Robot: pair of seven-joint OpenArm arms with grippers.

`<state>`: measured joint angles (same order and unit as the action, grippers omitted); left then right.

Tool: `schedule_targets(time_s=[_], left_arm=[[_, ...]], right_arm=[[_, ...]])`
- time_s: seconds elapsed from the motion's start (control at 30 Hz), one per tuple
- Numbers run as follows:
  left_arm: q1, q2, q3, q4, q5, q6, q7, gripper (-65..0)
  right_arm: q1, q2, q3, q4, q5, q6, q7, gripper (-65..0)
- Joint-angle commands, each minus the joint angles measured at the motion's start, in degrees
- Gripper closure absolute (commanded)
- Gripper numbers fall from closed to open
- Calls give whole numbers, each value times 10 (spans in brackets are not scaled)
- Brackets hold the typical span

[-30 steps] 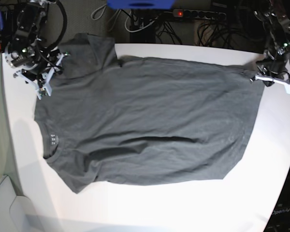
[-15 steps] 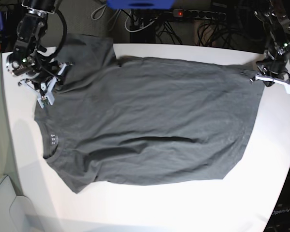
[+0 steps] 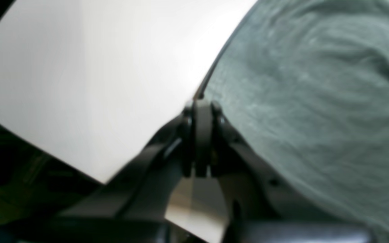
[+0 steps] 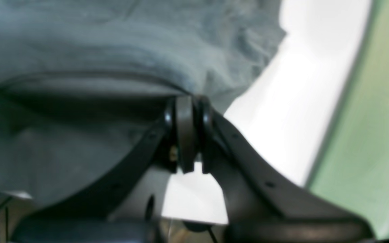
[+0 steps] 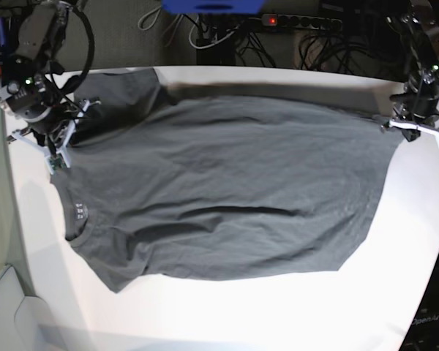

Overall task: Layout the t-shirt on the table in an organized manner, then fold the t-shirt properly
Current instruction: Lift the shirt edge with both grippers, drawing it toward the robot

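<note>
The dark grey t-shirt [image 5: 219,197] lies spread across the white table [image 5: 278,314], with its neck [image 5: 77,212] at the left and its hem at the right. At the shirt's far-left shoulder, my right gripper [image 5: 61,142] is shut on the cloth. The right wrist view shows those jaws [image 4: 187,99] pinched on a raised fold of the t-shirt [image 4: 113,44]. My left gripper [image 5: 396,124] is shut on the far-right hem corner. In the left wrist view it [image 3: 199,103] clamps the edge of the t-shirt [image 3: 316,101] over the bare table [image 3: 96,84].
A power strip [image 5: 300,22] with a red light, cables and a blue object [image 5: 212,6] sit beyond the table's far edge. A green surface [image 4: 366,128] borders the table on the right arm's side. Bare tabletop runs along the near edge.
My right gripper went from open to shut on the shoulder cloth and drew it outward to the left. The far sleeve and upper edge shifted with it. My left gripper stayed clamped on the hem corner.
</note>
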<state>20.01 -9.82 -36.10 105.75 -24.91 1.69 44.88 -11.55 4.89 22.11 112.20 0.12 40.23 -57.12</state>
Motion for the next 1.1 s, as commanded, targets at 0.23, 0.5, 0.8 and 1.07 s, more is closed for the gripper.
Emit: schedule_targets(time_s=[0.23,0.5,0.8,1.07], left_arm=[[10,-9,-97,72,-95,0,56,-2],[50,-15,-199,94,-202,0,68,-2],[51,-17,-174,84,-219,0,65,-6],[39,28,-2,84,-143,3,61,-256]], right_arm=[[11,-15,87,34,2,-2,15,0],[32,-13,144,36,2,-2,15,0],[27,-17,142,39,2,-2,15,0],[28,-32,127,38,0,-2,11,0]])
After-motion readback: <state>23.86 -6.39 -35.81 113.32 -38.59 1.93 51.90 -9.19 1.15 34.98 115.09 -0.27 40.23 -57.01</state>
